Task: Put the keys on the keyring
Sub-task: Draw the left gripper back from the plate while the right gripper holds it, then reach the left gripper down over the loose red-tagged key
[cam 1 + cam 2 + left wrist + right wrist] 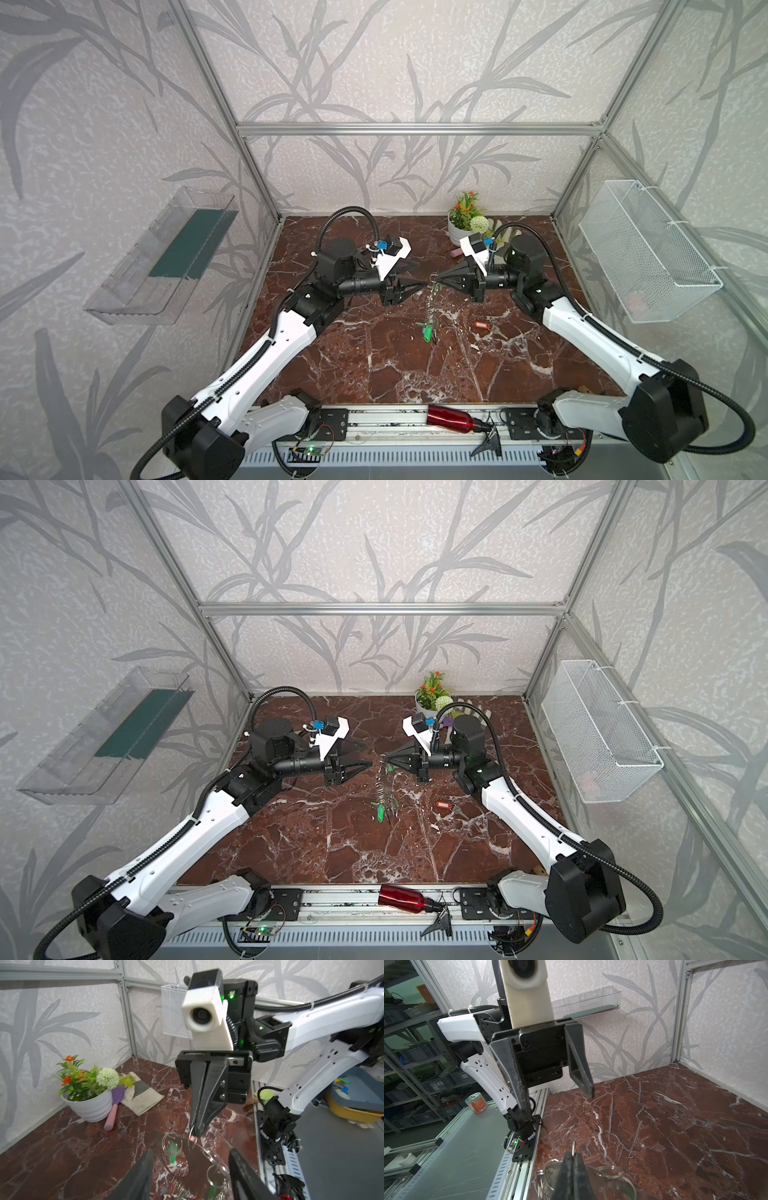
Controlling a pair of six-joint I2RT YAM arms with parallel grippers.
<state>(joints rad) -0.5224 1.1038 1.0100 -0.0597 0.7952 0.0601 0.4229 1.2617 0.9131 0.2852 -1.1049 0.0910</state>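
I see the keyring (432,305) hanging over the middle of the marble table (374,365), green tags (425,332) lowest; whether they touch the top I can't tell. The right gripper (196,1132) is clenched on a split ring at its upper end. The left gripper (558,1103) faces it, just beside, spread wide and empty. The loose red-orange key (481,324) lies near the right arm, its label window unreadable. A jar (476,1103) off the table carries an orange label, too blurred to read
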